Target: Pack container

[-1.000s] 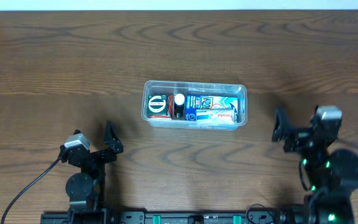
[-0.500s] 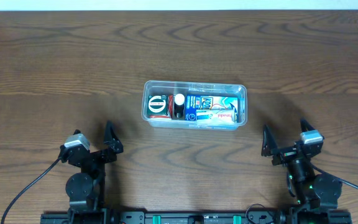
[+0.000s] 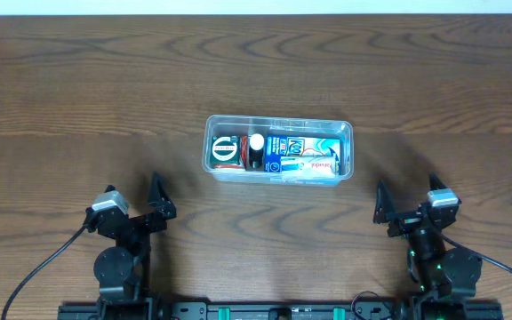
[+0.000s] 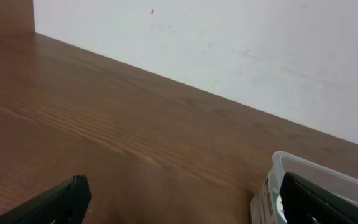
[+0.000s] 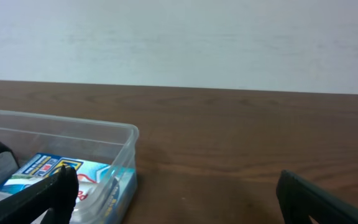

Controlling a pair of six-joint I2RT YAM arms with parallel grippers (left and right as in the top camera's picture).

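The clear container (image 3: 278,121) is sitting in the middle of the wooden table (image 3: 78,89), long side running left to right, and it is carrying a full load. A round white lid (image 3: 225,148) with a dark bar is lying at its left end, a small dark bottle (image 3: 256,143) with a white cap is standing just beside that, and blue-and-white boxes (image 3: 305,156) are filling the right half.

Both arms are sitting at the near edge, well apart from the container. The left gripper (image 3: 134,199) is resting at the front left, jaws standing wide with nothing between them. Its wrist camera is showing two dark fingertips (image 4: 64,198) low in the frame with bare wood between, and the container's corner is peeking in at the lower right.

The right gripper (image 3: 409,203) is sitting at the front right, jaws spread wide too and gripping nothing. Its own camera is looking across the table at the container's right end, with a blue box showing through the clear side. A black cable (image 3: 47,262) is trailing from the left arm toward the near left corner, and a pale wall (image 4: 229,43) is showing beyond the table.
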